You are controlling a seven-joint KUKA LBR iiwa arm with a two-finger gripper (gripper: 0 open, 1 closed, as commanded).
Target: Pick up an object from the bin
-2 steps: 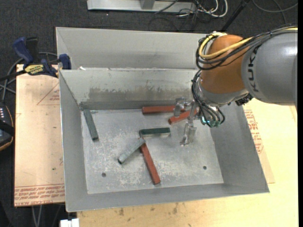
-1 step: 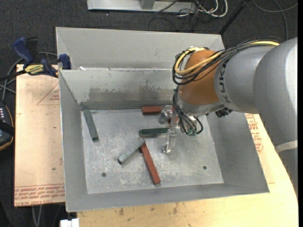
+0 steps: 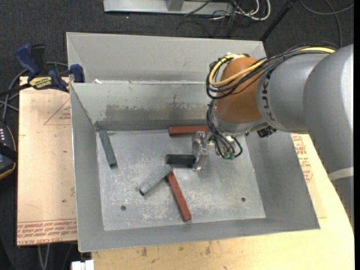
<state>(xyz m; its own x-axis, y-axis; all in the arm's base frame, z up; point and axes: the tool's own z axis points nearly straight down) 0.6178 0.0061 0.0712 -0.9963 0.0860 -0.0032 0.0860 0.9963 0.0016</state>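
One target: dark block (image 3: pixel 180 160), middle of bin (image 3: pixel 225 201), right end at gripper (image 3: pixel 198 157).
Claw: released or clenched, cannot tell.
Advice: straddle block squarely; lift straight, avoiding red bar (image 3: pixel 179 196) nearby.

A robotics lab or test workshop is shown.
A large grey industrial robot arm (image 3: pixel 315 89), hung with yellow cables (image 3: pixel 224 75) at its orange wrist (image 3: pixel 239 97), is set over a grey metal bin (image 3: pixel 163 55) on a pale table (image 3: pixel 337 229); the floor around is covered with dark carpet (image 3: pixel 34 16), loose wires (image 3: pixel 250 1) are strewn across it, and the flat metal foot (image 3: pixel 152 4) of a stand is seen beyond the bin.
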